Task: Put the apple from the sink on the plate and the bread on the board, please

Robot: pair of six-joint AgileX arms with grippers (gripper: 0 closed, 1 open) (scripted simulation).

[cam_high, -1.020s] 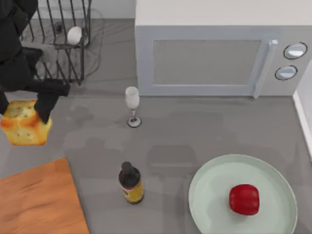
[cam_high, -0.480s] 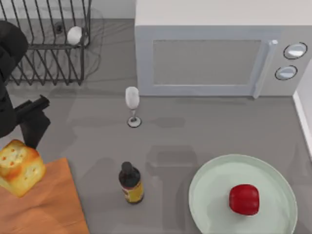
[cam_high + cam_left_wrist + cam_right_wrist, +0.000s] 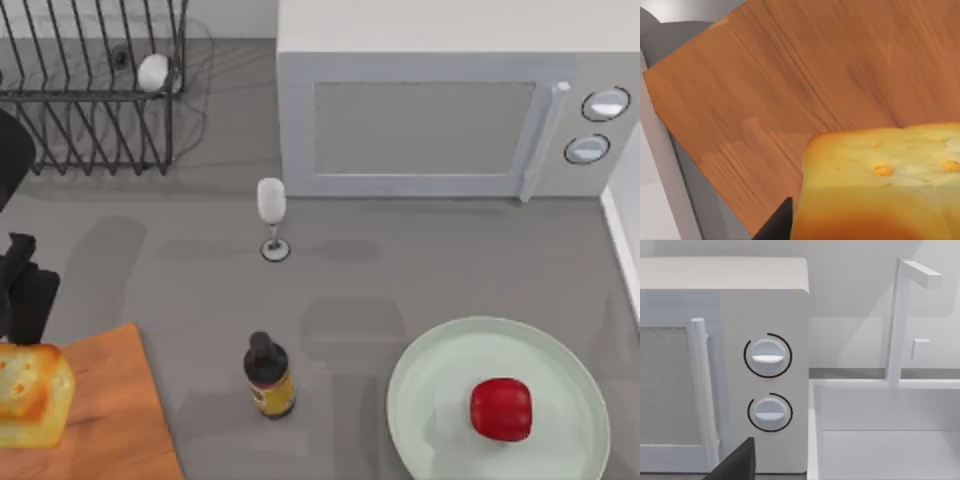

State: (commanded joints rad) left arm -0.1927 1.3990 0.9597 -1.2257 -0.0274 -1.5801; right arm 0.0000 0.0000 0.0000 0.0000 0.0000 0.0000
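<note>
The bread [image 3: 30,405], a golden loaf with a toasted spotted top, is at the table's left edge over the orange-brown board [image 3: 105,410]. My left gripper [image 3: 18,335] is shut on it, with one dark finger [image 3: 30,300] showing above the loaf. In the left wrist view the bread [image 3: 880,185] is close over the board's grain [image 3: 770,90]; I cannot tell whether it touches. The red apple [image 3: 500,408] lies on the mint-green plate [image 3: 420,400] at the front right. My right gripper [image 3: 735,465] is by the microwave and the white sink [image 3: 880,440].
A dark bottle [image 3: 268,378] stands just right of the board. A wine glass [image 3: 271,215] stands mid-table in front of the microwave [image 3: 450,110]. A wire dish rack [image 3: 90,100] with a white rounded object [image 3: 152,72] sits at the back left. A faucet [image 3: 900,320] rises behind the sink.
My left gripper has carried the bread from in front of the rack toward the front and down over the board. The apple and plate have not moved.
</note>
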